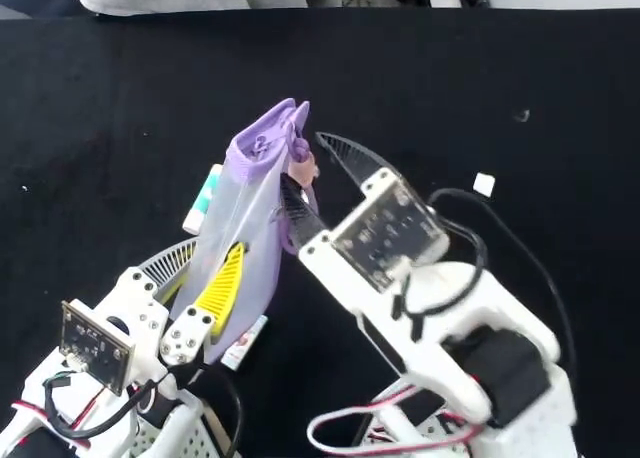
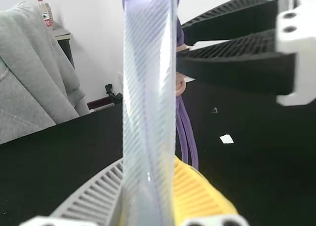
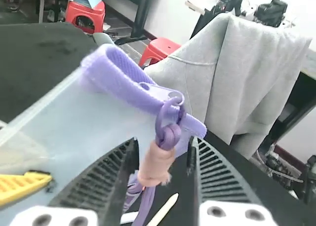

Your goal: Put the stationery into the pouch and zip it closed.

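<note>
Zip step, by the looks of it. The pouch (image 1: 245, 213) is held up off the table (image 1: 500, 78), pinched flat in the left gripper (image 2: 149, 167), which is clamped tight on its lower part with one yellow and one grey finger. The right gripper (image 3: 163, 143) is parted a bit. The peach pull tab (image 3: 155, 167) hangs right between its black fingers with a sliver of gap on either side, so nothing is gripped by it yet. The purple slider (image 3: 170, 96) sits just past that gripper's fingertips, at the end of the zip band farthest from the left gripper. Whether the zip is fully shut can't be told. Worth noting: a teal-and-white stick (image 1: 200, 200) lies on the table just beyond the left gripper's tips, and another small piece (image 1: 246, 342) pokes out from under the pouch close by its base, so the filling may not be finished. For a clean pull, the tab should be pinched on the peach part rather than the ring. The pull should be kept in line with the zip band and the left grip held firm, so the fabric is drawn taut instead of bunched.
</note>
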Available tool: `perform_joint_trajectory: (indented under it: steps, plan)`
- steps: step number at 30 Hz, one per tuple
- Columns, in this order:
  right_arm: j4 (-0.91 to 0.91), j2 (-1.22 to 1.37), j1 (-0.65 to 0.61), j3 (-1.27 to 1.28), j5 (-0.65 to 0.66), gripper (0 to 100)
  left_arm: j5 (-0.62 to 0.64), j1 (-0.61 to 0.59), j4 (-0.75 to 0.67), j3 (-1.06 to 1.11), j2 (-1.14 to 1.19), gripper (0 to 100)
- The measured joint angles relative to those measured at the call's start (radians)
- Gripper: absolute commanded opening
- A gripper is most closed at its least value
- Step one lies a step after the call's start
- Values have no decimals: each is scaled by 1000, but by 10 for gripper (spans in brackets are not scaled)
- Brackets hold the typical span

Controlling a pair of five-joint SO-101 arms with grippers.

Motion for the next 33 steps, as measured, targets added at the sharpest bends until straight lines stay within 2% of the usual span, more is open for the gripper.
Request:
perform_joint_trajectory:
  steps: [6, 12, 24, 33]
  plan:
    - [-15, 0, 0, 23, 2, 164, 0, 0, 0, 0, 0, 29]
    - [-15, -2, 0, 32, 0, 10, 0, 0, 0, 0, 0, 29]
    - [-66, -14, 58, 87, 20, 11, 31, 0, 2, 2, 5, 29]
    - [-222, -18, 199, 267, 23, 11, 31, 5, 2, 8, 17, 29]
